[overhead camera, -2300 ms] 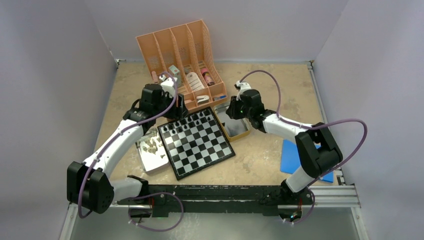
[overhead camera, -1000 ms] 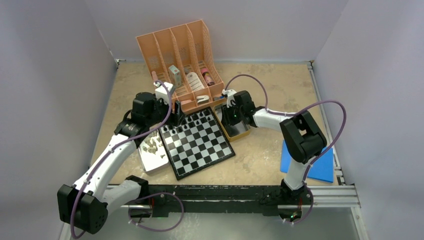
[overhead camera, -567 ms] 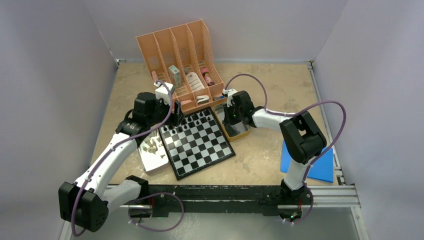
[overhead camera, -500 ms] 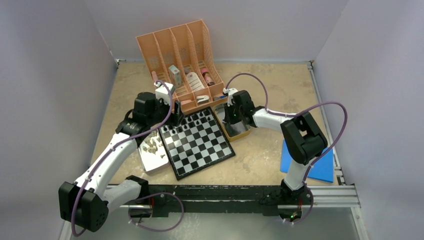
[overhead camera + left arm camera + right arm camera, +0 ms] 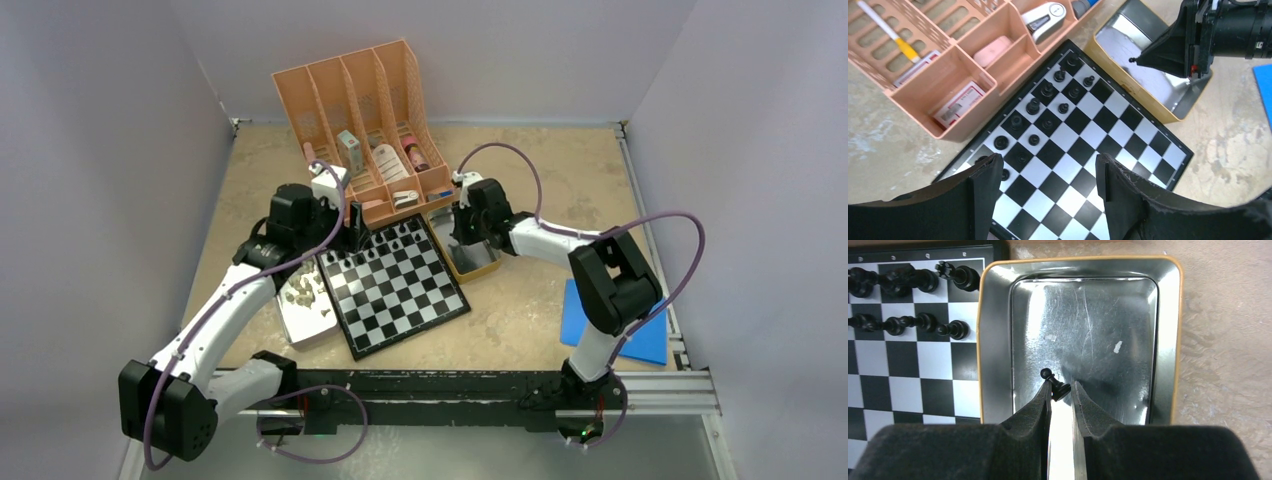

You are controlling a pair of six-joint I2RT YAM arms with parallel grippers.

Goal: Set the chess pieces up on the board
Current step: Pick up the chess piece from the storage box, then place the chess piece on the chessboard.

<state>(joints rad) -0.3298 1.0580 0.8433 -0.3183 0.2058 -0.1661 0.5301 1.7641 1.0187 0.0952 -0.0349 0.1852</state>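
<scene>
**Right gripper clamps a black pawn in the tin tray**

The right gripper [image 5: 1061,386] has its fingers drawn almost together on a black pawn [image 5: 1054,382]. The pawn sits tilted between the tips, head pointing away toward the board side. Whether its base touches the metal cannot be made out. The gripper hangs inside the tin tray [image 5: 1098,305], a shallow metal tray with a yellow rim, near its wall closest to the board [image 5: 908,375]. That tray lies just beside the board's right edge.

Compared with the overhead view 1 second ago, the right wrist sits a little farther from the board's corner, and the elbow has swung outward and nearer to the arm bases. More than 2 seconds ago that arm stood stretched farther right, with its gripper at the tray's far end.

The left gripper [image 5: 1048,162] hovers over the board's far left corner with its fingers wide apart and nothing between them. Its arm looks unchanged from 1 second ago; before that its wrist sat closer to the organiser [image 5: 350,100].

On the board, black pieces [image 5: 923,280] stand in 2 rows along the edge nearest the organiser. Beige pieces [image 5: 300,290] lie heaped in a second tray [image 5: 300,325] touching the board's left edge. A blue sheet [image 5: 578,312] lies on the table [image 5: 560,170], well right of the board.
</scene>
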